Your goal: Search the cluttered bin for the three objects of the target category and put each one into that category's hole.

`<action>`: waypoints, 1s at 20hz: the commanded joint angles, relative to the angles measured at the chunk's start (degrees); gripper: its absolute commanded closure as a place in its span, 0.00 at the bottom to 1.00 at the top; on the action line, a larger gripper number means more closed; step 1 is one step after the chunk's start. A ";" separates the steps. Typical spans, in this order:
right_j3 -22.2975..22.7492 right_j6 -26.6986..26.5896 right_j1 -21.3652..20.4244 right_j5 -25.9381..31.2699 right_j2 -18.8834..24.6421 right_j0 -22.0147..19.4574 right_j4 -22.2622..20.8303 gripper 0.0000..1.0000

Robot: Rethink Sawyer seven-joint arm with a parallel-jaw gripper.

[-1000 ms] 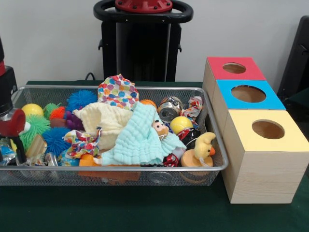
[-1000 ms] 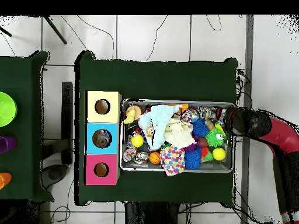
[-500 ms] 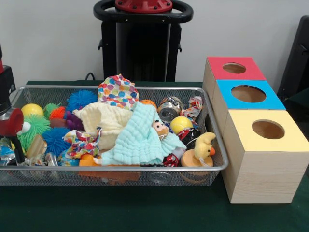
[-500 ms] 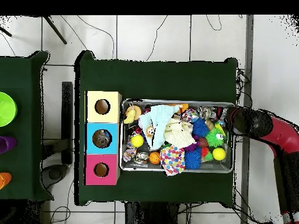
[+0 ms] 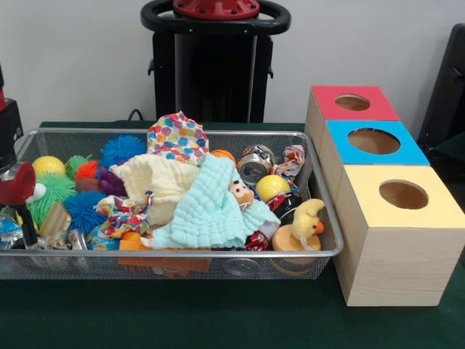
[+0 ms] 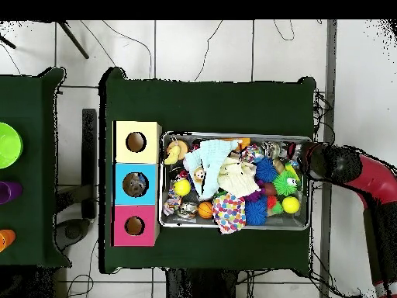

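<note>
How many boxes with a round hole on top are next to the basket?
3, in a row beside the basket: the yellow box nearest the camera, the blue box in the middle, the red box farthest back. None seems hidden.

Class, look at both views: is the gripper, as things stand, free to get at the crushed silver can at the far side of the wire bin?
Probably yes. The crushed silver can lies uncovered on top of the clutter, with no cloth over it. The gripper sits at the opposite end of the wire mesh bin, so it must lift clear first.
</note>
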 commanded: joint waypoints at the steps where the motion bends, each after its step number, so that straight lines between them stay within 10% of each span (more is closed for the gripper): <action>1: 1.95 -22.83 0.90 4.43 1.56 -1.54 -5.63 0.00; 20: 3.55 -24.06 0.72 2.95 0.99 -3.59 -5.19 0.00</action>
